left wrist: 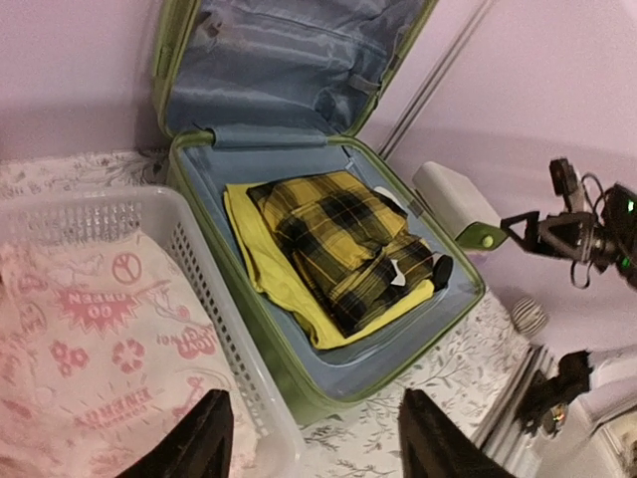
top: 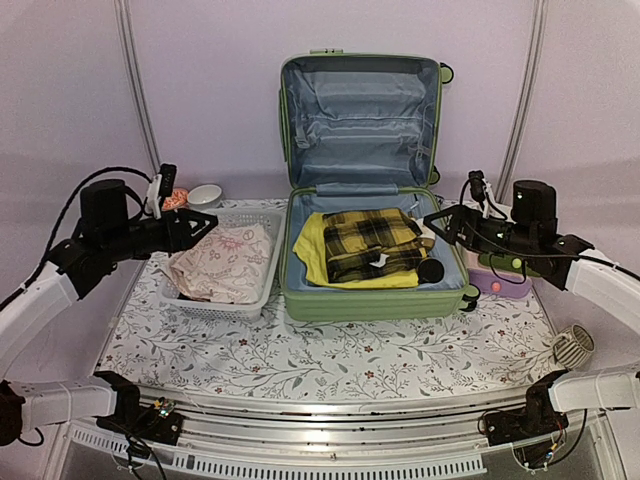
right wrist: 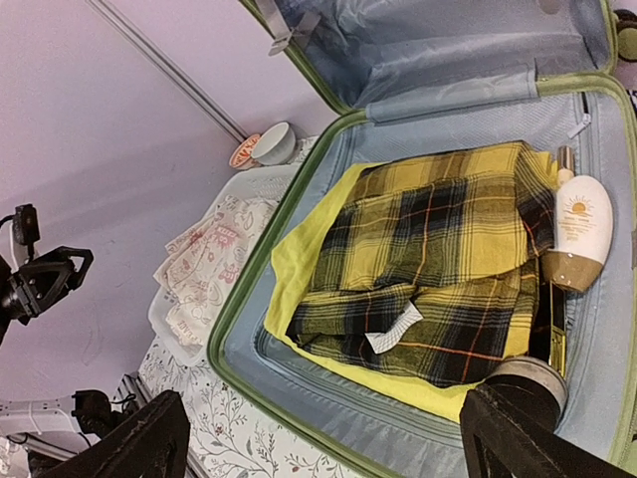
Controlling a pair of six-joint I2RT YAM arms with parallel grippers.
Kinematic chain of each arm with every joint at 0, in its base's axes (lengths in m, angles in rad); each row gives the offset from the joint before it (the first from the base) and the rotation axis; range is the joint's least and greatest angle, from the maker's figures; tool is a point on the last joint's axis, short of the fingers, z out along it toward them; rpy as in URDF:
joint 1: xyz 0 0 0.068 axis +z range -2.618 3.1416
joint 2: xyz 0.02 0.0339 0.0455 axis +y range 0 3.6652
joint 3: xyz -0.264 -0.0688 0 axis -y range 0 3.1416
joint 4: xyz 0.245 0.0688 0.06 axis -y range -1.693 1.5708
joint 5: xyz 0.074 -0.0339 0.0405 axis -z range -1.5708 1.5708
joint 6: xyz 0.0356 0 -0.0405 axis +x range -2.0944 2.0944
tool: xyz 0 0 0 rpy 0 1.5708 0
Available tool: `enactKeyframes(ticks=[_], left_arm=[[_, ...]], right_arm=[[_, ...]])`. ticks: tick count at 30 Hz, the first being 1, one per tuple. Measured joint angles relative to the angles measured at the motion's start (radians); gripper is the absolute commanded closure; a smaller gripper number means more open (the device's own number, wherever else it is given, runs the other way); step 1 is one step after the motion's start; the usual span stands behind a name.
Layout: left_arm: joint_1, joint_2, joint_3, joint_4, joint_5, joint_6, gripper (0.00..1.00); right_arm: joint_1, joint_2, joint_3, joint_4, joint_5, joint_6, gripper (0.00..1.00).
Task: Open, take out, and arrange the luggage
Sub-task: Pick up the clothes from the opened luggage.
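Left gripper (top: 205, 232): released, above the basket (top: 215, 308) left of the luggage (top: 370, 303).
Right gripper (top: 435, 222): spread wide, empty, at the luggage's right rim.
Left wrist, patterned cloth (left wrist: 90, 329): in the basket beside the luggage.
Right wrist, plaid shirt (right wrist: 448, 249): inside the open luggage, bottle (right wrist: 580, 229) alongside.

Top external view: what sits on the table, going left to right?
white basket holding a pink-print cloth → luggage, lid up → purple box → small white ribbed object
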Motion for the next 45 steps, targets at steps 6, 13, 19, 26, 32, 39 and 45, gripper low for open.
enactKeyframes(ticks=[6, 13, 19, 26, 32, 39, 45], left_arm=[[-0.001, 0.024, -0.062, 0.051, 0.028, -0.034, 0.14], [-0.021, 0.095, -0.082, 0.092, 0.046, -0.081, 0.02], [-0.107, 0.174, -0.082, 0.127, 0.043, -0.096, 0.05], [-0.198, 0.269, -0.073, 0.156, 0.031, -0.092, 0.10], [-0.257, 0.318, -0.022, 0.164, 0.003, -0.052, 0.11], [-0.267, 0.293, -0.016, 0.171, -0.052, -0.008, 0.11], [-0.267, 0.257, -0.018, 0.176, -0.072, 0.010, 0.11]], right_arm=[[-0.001, 0.023, 0.034, -0.103, 0.090, 0.022, 0.01], [-0.019, 0.097, 0.080, -0.186, 0.097, 0.024, 0.00], [-0.015, 0.206, 0.143, -0.265, 0.048, -0.039, 0.08], [0.027, 0.374, 0.276, -0.371, 0.089, -0.117, 0.17], [0.146, 0.475, 0.390, -0.434, 0.166, -0.225, 0.12], [0.299, 0.500, 0.439, -0.412, 0.274, -0.472, 0.07], [0.299, 0.517, 0.467, -0.419, 0.338, -0.689, 0.02]])
